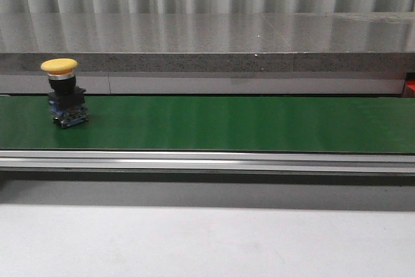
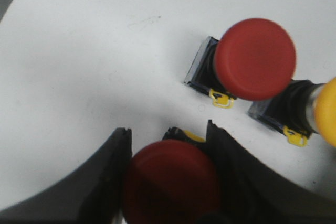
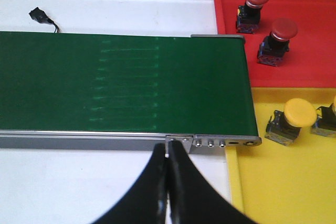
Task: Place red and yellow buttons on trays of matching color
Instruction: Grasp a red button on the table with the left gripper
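Your left gripper (image 2: 168,174) is clamped on a red button (image 2: 170,182) beside two loose buttons, while a yellow button (image 1: 63,93) rides the green conveyor belt (image 1: 227,124) towards your empty, closed right gripper (image 3: 168,182); lift carelessly and you may topple the neighbouring red-capped button (image 2: 247,64).

Front view sits low and level, facing forward across the green belt (image 1: 227,124), belt running nine to three o'clock. Left wrist view hangs close over a white tabletop (image 2: 79,77), looking straight down. Right wrist view looks down from higher up at the belt's end (image 3: 226,87), trays at three o'clock. Front and right wrist views share the belt.
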{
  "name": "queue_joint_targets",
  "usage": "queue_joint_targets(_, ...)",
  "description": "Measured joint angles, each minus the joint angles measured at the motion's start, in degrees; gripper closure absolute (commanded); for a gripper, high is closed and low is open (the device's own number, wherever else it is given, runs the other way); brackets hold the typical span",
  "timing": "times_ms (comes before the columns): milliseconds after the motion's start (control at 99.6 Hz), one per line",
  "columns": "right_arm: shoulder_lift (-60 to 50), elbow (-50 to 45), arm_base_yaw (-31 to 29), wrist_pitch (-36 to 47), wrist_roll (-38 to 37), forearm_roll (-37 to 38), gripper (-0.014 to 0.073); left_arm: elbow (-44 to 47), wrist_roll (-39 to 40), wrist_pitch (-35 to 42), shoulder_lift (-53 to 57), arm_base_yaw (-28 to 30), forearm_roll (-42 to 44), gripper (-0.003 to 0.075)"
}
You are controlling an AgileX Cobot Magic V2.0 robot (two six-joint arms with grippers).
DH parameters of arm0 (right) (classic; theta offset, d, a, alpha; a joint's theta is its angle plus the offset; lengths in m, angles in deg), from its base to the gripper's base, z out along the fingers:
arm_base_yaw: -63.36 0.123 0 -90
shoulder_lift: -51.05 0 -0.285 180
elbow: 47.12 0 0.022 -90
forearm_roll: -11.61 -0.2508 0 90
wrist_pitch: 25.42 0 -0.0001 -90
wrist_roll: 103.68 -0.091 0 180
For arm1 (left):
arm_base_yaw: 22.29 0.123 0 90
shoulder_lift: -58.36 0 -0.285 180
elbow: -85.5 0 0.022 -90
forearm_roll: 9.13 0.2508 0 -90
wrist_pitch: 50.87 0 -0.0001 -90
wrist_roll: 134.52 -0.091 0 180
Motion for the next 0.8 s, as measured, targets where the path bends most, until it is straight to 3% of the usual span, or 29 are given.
queue_joint_targets(311, 0.0, 0.0, 0.0, 0.0, 0.0, 0.0, 0.0717, -0.05, 0.0, -5.31, 14.31, -3.3, 0.67, 0.0739)
queue_joint_targets(803, 0.0, 0.0, 0.0, 0.0, 0.0, 0.0, 0.0717, 1.86, 0.0, -9.54, 20.07, -19.47, 2.94, 0.0739)
